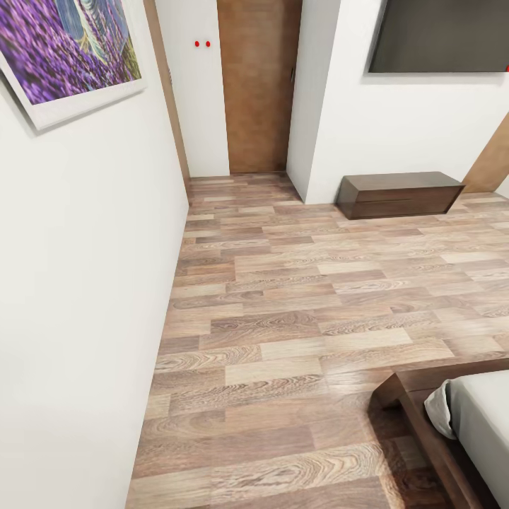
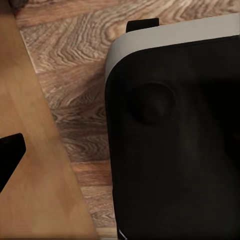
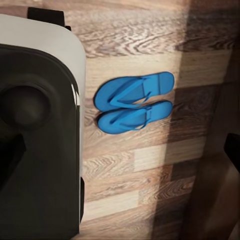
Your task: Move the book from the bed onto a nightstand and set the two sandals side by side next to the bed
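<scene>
Fingers' state on either arm — cannot tell; sandals [image 3: 134,102] lie side by side, touching, on the floor [image 1: 297,297]

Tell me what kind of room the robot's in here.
Most likely a bedroom: a bed corner with dark wooden frame and off-white mattress, a framed lavender picture on the white wall, plank floor, and two blue sandals lying side by side.

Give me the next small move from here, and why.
Probably turn the head and base right toward the bed. The two sandals already lie side by side on the wood floor in the right wrist view, and the head view catches just the bed's corner, with the book and a nightstand not in sight. Finding the book looks like the step left.
</scene>
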Controlling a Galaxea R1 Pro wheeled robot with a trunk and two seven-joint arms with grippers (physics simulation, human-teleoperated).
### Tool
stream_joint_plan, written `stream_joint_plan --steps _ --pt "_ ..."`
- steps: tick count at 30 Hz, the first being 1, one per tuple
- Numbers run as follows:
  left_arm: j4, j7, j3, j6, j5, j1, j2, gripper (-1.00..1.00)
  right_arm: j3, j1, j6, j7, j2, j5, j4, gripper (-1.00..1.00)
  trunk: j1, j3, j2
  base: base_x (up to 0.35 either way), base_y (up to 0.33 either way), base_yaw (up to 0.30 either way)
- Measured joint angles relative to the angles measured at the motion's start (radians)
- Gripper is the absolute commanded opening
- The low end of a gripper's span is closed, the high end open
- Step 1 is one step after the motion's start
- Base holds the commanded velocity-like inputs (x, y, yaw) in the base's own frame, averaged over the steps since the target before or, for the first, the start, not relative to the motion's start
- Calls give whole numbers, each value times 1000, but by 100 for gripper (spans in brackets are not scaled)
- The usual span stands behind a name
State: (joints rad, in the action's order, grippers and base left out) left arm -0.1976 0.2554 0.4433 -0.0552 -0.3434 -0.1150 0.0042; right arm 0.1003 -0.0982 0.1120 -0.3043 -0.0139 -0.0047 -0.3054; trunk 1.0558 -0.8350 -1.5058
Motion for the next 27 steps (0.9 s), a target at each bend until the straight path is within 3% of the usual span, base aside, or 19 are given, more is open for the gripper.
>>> stream_joint_plan --steps 27 --pt "-2 0 1 1 -2 24 -1 100 4 0 -10 1 -8 4 52 100 0 0 0 0 0 0"
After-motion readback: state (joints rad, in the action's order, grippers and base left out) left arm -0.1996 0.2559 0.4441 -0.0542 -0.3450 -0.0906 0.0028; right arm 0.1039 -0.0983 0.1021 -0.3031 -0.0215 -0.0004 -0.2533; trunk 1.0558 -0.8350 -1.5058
